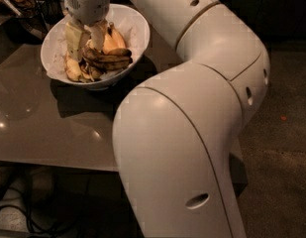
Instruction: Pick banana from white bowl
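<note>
The white bowl [137, 31] stands at the table's far left and holds several bananas. The banana [112, 60], dark brown-black, lies crosswise on top of the pile, with its left end between my fingertips. My gripper [86, 44] reaches straight down into the bowl's left half. Its two pale fingers [74, 38] stand apart around the banana's left end. Plumper yellow-orange bananas [110, 41] lie behind it, and a paler banana [72, 69] lies at the bowl's left front.
The bowl sits on a glossy brown table [53, 128]. My large white arm [192, 108] fills the right and front of the view. Dark clutter [19, 1] stands at the far left. Cables [38, 212] lie on the floor under the table's front edge.
</note>
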`<action>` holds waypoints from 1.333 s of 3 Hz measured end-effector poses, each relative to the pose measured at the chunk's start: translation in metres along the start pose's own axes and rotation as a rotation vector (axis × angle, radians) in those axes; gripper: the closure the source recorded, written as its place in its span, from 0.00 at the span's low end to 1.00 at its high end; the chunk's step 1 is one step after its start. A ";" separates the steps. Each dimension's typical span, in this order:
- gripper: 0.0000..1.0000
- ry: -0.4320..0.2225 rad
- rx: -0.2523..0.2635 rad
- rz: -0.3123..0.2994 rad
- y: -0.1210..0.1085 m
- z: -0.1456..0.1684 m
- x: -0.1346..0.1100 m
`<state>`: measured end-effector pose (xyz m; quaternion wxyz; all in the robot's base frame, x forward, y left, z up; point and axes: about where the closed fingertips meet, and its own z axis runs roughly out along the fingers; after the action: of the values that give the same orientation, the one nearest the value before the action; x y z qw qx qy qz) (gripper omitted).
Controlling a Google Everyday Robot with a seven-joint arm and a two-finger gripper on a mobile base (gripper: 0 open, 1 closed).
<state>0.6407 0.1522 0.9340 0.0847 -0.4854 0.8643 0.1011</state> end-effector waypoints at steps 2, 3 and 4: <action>0.48 0.014 -0.013 0.011 -0.007 0.009 0.005; 0.48 0.022 -0.016 0.006 -0.007 0.014 0.005; 0.66 0.028 -0.018 -0.004 -0.006 0.019 0.004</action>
<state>0.6450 0.1510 0.9143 0.0686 -0.4892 0.8634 0.1020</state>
